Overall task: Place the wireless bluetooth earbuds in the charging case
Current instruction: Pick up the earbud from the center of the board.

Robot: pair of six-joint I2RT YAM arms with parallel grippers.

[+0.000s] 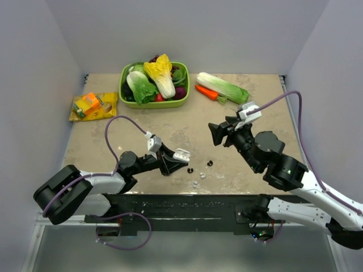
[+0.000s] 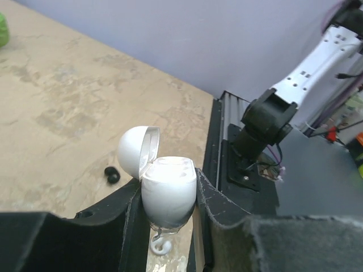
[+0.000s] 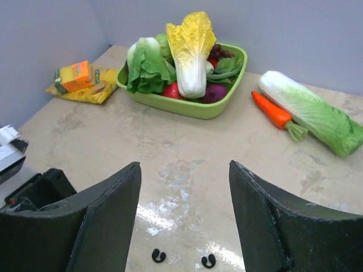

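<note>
My left gripper (image 1: 174, 159) is shut on the white charging case (image 2: 168, 191), which stands upright between the fingers with its lid (image 2: 134, 151) flipped open to the left. On the table just right of the case lie two tiny black earbuds (image 1: 190, 169) (image 1: 210, 163). The left wrist view catches one of them (image 2: 112, 175), and both appear low in the right wrist view (image 3: 159, 256) (image 3: 208, 261). My right gripper (image 1: 215, 135) hangs open above and behind them with nothing between its fingers (image 3: 113, 198).
A green basket (image 1: 182, 101) of vegetables stands at the back. A cabbage (image 1: 224, 87) and a carrot (image 1: 206, 92) lie to its right. An orange carton (image 1: 89, 103) on a yellow packet lies back left. Small white bits (image 1: 202, 175) sit near the earbuds.
</note>
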